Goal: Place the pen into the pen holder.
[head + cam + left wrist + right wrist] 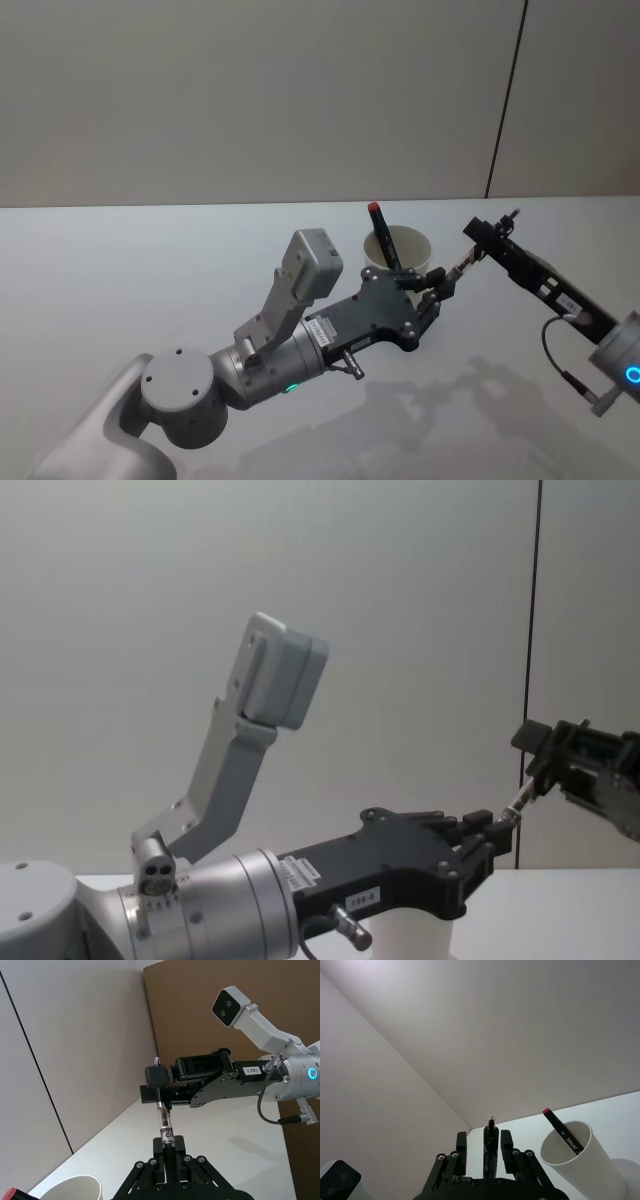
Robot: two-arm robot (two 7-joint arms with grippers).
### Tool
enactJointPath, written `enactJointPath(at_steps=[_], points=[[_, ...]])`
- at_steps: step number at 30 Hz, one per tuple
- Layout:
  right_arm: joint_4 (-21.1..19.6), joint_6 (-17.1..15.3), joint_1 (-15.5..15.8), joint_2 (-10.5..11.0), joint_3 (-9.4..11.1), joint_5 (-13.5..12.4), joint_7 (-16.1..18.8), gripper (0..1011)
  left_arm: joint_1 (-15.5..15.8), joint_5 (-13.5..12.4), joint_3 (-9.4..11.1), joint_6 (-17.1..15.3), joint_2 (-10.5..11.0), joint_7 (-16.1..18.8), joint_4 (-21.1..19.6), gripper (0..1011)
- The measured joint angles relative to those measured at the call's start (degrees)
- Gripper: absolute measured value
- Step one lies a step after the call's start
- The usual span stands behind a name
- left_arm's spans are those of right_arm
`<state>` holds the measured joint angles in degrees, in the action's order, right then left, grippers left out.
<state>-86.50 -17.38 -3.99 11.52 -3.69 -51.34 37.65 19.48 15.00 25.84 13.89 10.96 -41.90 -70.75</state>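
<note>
Head view is showing both arms meeting above the white surface (120, 260), just to the right of the pen holder (408, 250), which is standing upright on that surface. The pen (462, 266), a slim clear one, is spanning the gap between the 2 grippers, held up in the air and not yet in the cup. The left gripper (437, 283) is holding the pen's near end, while the right gripper (484, 236) is around the far end; the left wrist view is showing this plainly, with the pen (164, 1120) running from the left gripper (169, 1146) up into the right gripper (159, 1091). A second marker (382, 238), black with a red cap, is already leaning inside the pen holder.

Judging by this, the step in hand is a handover between the arms, with only the left gripper pinching the pen. Which arm is giving and which is receiving cannot be told. The next move is calling for 1 gripper to let go cleanly, without tugging the pen askew, and for the other to swing the pen over the cup's mouth, tip it nearer to upright, and lower it in beside the marker without knocking the light cup.
</note>
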Motion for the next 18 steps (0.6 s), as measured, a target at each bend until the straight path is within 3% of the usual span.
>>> enactJointPath(at_steps=[10, 18], points=[[-0.06, 0.44, -0.03, 0.21, -0.19, -1.99, -0.81, 147, 0.00, 0.04, 0.00, 0.02, 0.00, -0.02, -0.01, 137], [-0.27, 0.72, 0.05, 0.44, -0.49, -2.93, -1.21, 132, 0.00, 0.15, 0.00, 0.05, 0.00, -0.02, -0.02, 140]])
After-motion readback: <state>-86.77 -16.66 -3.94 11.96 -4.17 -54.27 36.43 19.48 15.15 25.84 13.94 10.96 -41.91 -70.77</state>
